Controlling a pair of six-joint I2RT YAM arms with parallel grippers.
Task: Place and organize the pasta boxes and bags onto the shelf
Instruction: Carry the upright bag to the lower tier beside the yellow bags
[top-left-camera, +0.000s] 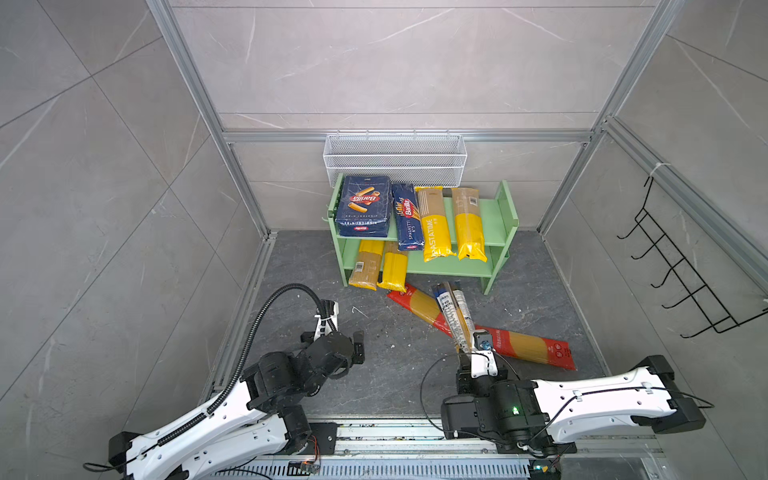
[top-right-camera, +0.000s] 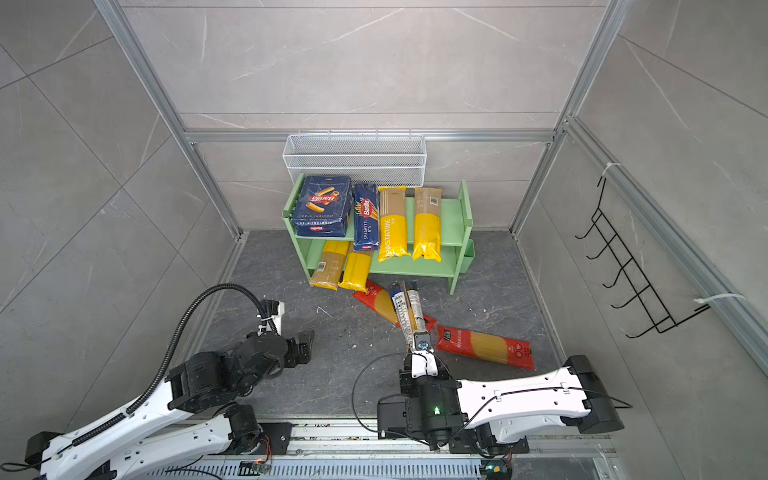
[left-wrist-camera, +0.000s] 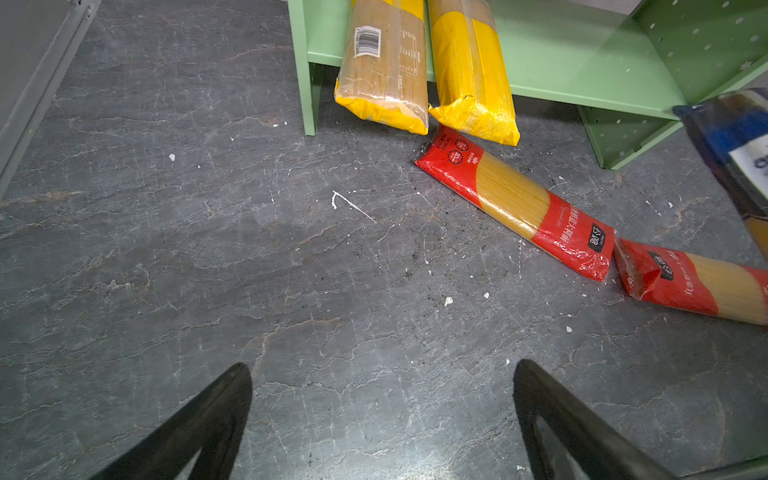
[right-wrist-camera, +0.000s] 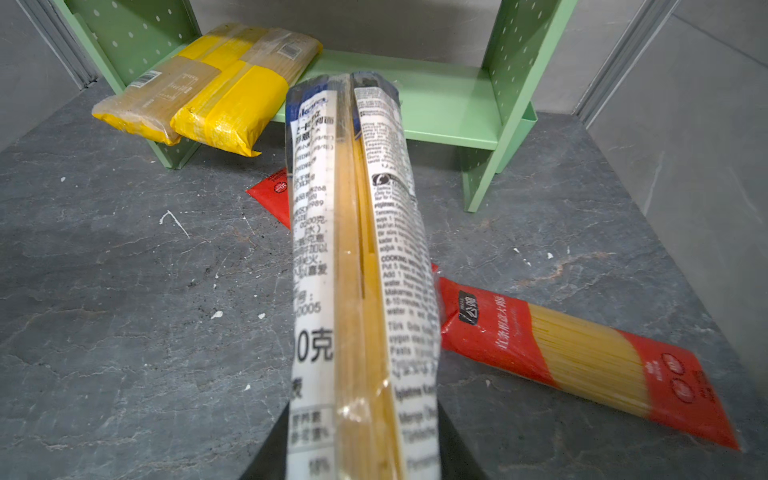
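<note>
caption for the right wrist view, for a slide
Right gripper holds the clear printed spaghetti bag aimed at the green shelf.

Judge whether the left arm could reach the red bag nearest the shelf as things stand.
Probably yes. The left arm has open, empty jaws, and only bare floor lies between them and the red bag.

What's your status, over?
Left gripper open, empty. Right gripper shut on clear spaghetti bag, pointing at shelf. Red bag on floor beneath it.
</note>
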